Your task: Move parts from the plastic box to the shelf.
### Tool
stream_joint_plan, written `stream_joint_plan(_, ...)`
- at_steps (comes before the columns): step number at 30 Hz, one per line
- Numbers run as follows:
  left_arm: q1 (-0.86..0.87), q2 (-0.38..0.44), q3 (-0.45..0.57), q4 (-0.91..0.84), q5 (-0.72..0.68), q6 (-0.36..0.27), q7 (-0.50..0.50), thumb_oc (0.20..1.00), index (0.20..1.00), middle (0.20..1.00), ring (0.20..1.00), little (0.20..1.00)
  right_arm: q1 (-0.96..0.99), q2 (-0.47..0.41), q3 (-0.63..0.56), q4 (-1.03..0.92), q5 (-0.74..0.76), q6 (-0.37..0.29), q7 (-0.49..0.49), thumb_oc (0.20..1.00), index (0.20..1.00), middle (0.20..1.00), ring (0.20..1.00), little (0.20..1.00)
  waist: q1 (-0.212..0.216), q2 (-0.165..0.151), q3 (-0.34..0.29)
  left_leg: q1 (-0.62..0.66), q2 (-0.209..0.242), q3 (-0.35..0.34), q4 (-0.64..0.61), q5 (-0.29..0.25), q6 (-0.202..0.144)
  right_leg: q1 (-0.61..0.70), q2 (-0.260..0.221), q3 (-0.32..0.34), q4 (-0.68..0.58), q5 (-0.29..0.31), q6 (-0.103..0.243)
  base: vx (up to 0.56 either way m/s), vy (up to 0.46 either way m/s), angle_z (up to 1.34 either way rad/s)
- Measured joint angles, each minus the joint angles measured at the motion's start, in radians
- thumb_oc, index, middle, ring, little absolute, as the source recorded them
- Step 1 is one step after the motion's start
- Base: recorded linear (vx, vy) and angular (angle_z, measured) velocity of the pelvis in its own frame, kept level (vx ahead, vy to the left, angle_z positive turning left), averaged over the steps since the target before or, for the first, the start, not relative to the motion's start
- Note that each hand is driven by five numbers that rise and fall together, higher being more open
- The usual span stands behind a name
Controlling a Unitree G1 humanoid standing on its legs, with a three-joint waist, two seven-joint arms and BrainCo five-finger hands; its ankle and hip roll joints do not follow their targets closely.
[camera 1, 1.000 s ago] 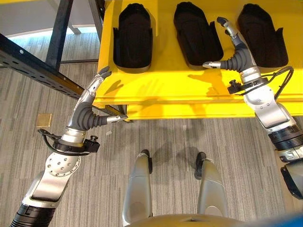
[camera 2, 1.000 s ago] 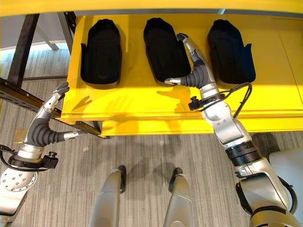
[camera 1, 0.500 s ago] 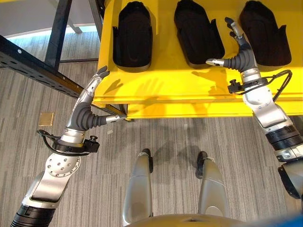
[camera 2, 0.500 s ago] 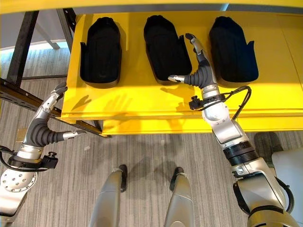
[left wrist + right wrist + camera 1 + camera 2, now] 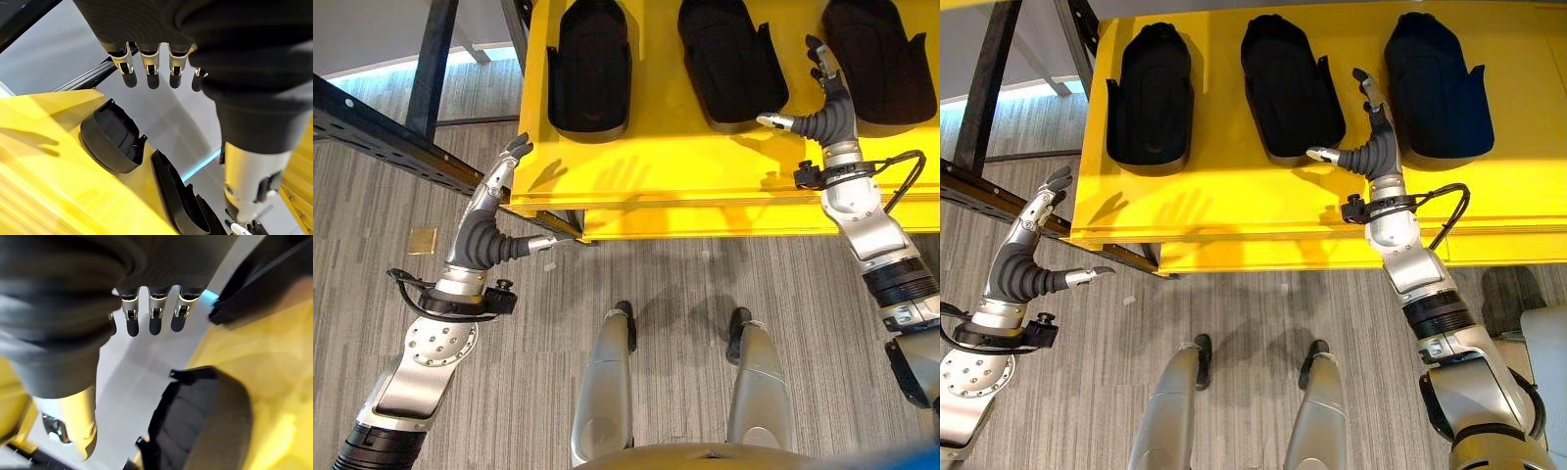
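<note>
Three parts (image 5: 590, 64) sit spaced along the shelf (image 5: 675, 171) at frame top; both hands, left (image 5: 499, 211) and right (image 5: 822, 98), are open and empty.

Shelf front: bare yellow shelf (image 5: 1234, 211) strip before three black parts (image 5: 1291, 86).
Between parts: narrow gaps; right hand (image 5: 1371, 147) occupies one.
Left corner: black rack beam (image 5: 391, 137) beside left hand (image 5: 484, 230).

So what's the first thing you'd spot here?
The bright yellow shelf grabs the eye, with three black parts lined up in a row on it. The right hand reaches open between the middle and right parts, while the left hand hangs open by the shelf's left edge.
</note>
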State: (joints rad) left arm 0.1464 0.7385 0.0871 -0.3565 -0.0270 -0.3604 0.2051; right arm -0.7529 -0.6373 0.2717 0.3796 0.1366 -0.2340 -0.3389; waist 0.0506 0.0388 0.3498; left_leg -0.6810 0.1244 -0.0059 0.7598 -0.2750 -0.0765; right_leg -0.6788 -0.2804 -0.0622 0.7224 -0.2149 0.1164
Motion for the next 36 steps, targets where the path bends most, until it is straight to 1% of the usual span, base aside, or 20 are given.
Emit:
stream_joint_plan(2,0.001,0.000,0.000,0.000,0.000,0.000,0.000,1.000,1.000,1.000,1.000,1.000,-0.001,0.001,0.000,0.013,0.009,0.000,-0.002,1.000,1.000,1.000,1.000,1.000,0.003,0.004,0.002,-0.001,-0.001,0.002,0.001,0.000,0.000,-0.005,0.000,0.004,0.003,0.000,0.000,0.00,-0.010,-0.03)
stream_joint_plan(5,0.002,0.000,-0.008,0.004,-0.001,0.000,0.002,1.000,1.000,1.000,1.000,1.000,-0.047,0.033,0.002,0.082,0.041,0.000,-0.019,1.000,1.000,1.000,1.000,1.000,0.003,0.009,0.003,-0.005,-0.001,0.002,0.004,0.001,-0.002,-0.013,0.000,0.008,0.013,-0.001,0.000,0.00,0.000,0.00)
stream_joint_plan(9,0.003,0.000,-0.007,0.004,-0.001,0.000,0.015,1.000,1.000,1.000,1.000,1.000,-0.061,0.041,0.006,0.098,0.051,0.000,-0.019,1.000,1.000,1.000,1.000,1.000,0.008,0.010,0.002,-0.022,-0.002,0.001,0.010,0.002,-0.003,-0.027,0.000,0.008,0.015,-0.001,0.001,0.00,0.000,0.00)
stream_joint_plan(10,0.001,0.000,-0.008,0.004,-0.001,0.000,0.016,1.000,1.000,1.000,1.000,1.000,-0.082,0.045,0.016,0.122,0.063,0.003,-0.018,1.000,1.000,1.000,1.000,1.000,0.011,0.011,0.002,-0.031,-0.002,0.001,0.012,0.003,-0.002,-0.037,-0.001,0.010,0.020,0.000,0.001,0.00,0.000,0.00)
stream_joint_plan(14,0.003,0.004,-0.006,0.004,-0.002,0.000,0.022,1.000,1.000,1.000,1.000,1.000,-0.097,0.045,0.016,0.122,0.078,0.009,-0.018,1.000,1.000,1.000,1.000,1.000,0.024,0.011,0.002,-0.033,-0.003,0.000,0.013,0.004,-0.004,-0.040,-0.001,0.009,0.027,0.000,0.002,0.00,-0.002,0.02)
stream_joint_plan(20,0.010,0.015,-0.006,0.004,-0.004,0.000,0.023,1.000,1.000,1.000,1.000,1.000,-0.116,0.047,0.022,0.162,0.080,0.009,-0.018,1.000,1.000,1.000,1.000,1.000,0.025,0.012,0.001,-0.033,-0.003,-0.001,0.014,0.009,-0.003,-0.039,-0.002,0.010,0.029,0.000,0.001,0.00,0.000,0.00)
stream_joint_plan(27,0.030,0.015,-0.007,0.004,-0.005,0.000,0.023,1.000,1.000,1.000,1.000,1.000,-0.115,0.050,0.034,0.165,0.085,0.010,-0.015,1.000,1.000,1.000,1.000,1.000,0.023,0.013,0.001,-0.033,-0.003,-0.001,0.013,0.011,-0.003,-0.039,-0.002,0.010,0.028,-0.001,0.000,0.00,0.000,0.00)
stream_joint_plan(32,0.029,0.015,-0.007,0.004,-0.006,0.000,0.023,1.000,1.000,1.000,1.000,1.000,-0.111,0.090,0.036,0.189,0.087,0.010,-0.009,1.000,1.000,1.000,1.000,1.000,0.023,0.014,-0.001,-0.033,-0.003,-0.001,0.013,0.012,-0.003,-0.038,-0.002,0.010,0.028,0.000,0.001,0.00,0.000,0.00)
stream_joint_plan(36,0.031,0.015,-0.006,0.004,-0.008,0.000,0.024,1.000,1.000,1.000,1.000,1.000,-0.110,0.090,0.046,0.208,0.090,0.011,-0.004,1.000,1.000,1.000,1.000,1.000,0.022,0.017,-0.002,-0.033,-0.003,-0.001,0.013,0.012,-0.003,-0.038,-0.003,0.010,0.028,-0.001,0.000,0.00,0.000,0.00)
